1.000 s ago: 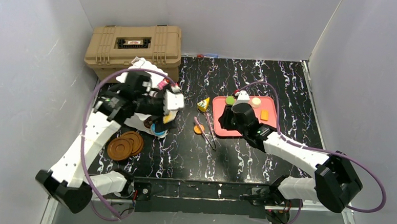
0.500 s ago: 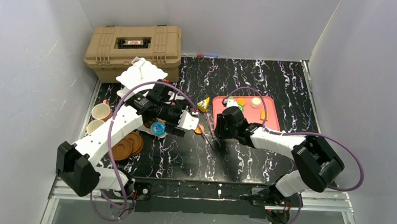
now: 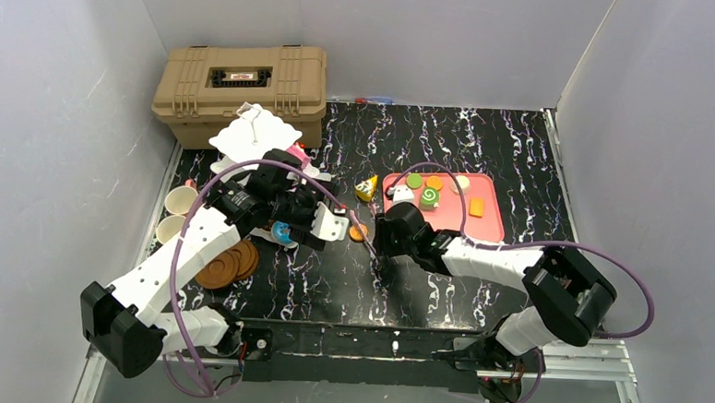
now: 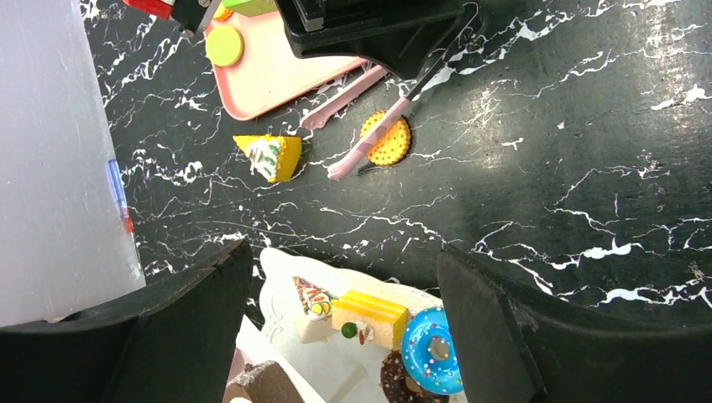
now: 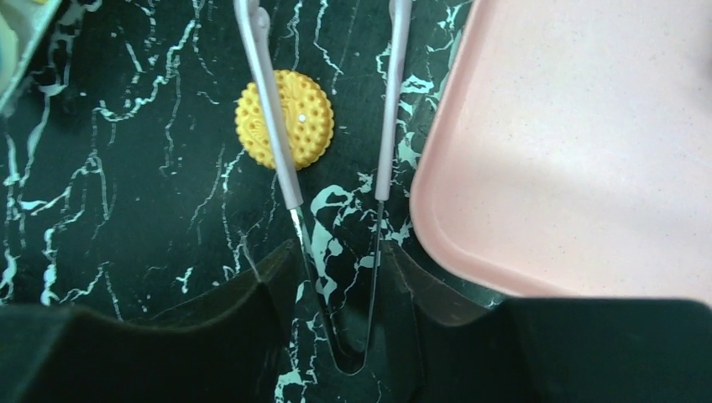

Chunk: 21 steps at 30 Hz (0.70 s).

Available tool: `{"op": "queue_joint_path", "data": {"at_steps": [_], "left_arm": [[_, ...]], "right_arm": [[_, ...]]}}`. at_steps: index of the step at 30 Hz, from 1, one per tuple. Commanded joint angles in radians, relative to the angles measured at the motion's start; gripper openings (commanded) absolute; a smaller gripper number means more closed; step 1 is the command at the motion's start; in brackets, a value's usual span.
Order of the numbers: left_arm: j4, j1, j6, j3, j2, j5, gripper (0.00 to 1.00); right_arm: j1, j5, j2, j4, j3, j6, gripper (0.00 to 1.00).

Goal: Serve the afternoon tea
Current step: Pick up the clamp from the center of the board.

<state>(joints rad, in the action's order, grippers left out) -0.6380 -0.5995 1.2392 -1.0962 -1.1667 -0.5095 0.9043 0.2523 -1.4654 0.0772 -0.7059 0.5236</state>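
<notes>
The round yellow toy biscuit (image 5: 285,119) should be light, stiff and thin, so I judge it best nipped across its rim with the tongs. Its face is dimpled, its edge scalloped. It lies flat on the black marbled worktop (image 5: 126,168), near the pink-red tray (image 5: 588,151), under one arm of the pink metal-tipped tongs (image 5: 391,101). My right pincer (image 5: 340,269) stands parted astride their joined end.

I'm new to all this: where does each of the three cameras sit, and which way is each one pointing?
Top external: high behind the arms, looking down on the table; both arms show whole.
Left wrist: on the left arm, facing down; its dark fingers frame the tiered stand.
Right wrist: likewise, on the right arm; its fingers flank pink tongs.
Both wrist views share the yellow biscuit.
</notes>
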Motion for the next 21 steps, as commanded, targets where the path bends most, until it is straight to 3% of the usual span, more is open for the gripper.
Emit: {"op": "queue_joint_path", "data": {"at_steps": [1,12,14,18,21], "left_arm": [[-0.011,-0.003,-0.018,0.011,0.045,0.001,0.78],[-0.019,-0.003,-0.024,0.025,0.077,-0.002,0.79],[-0.021,-0.003,-0.022,0.025,0.079,-0.013,0.79],[-0.022,-0.005,0.009,0.030,0.088,-0.039,0.82],[-0.015,-0.006,0.044,0.038,0.102,-0.055,0.82]], "right_arm": [[0.008,0.046,-0.041,0.035,0.000,0.011,0.47],[0.017,0.037,-0.090,0.050,0.020,0.019,0.39],[0.022,0.032,-0.116,0.051,0.014,0.017,0.32],[0.048,0.061,-0.102,-0.016,-0.027,-0.012,0.03],[0.054,0.080,-0.008,-0.123,-0.091,-0.046,0.01]]}}
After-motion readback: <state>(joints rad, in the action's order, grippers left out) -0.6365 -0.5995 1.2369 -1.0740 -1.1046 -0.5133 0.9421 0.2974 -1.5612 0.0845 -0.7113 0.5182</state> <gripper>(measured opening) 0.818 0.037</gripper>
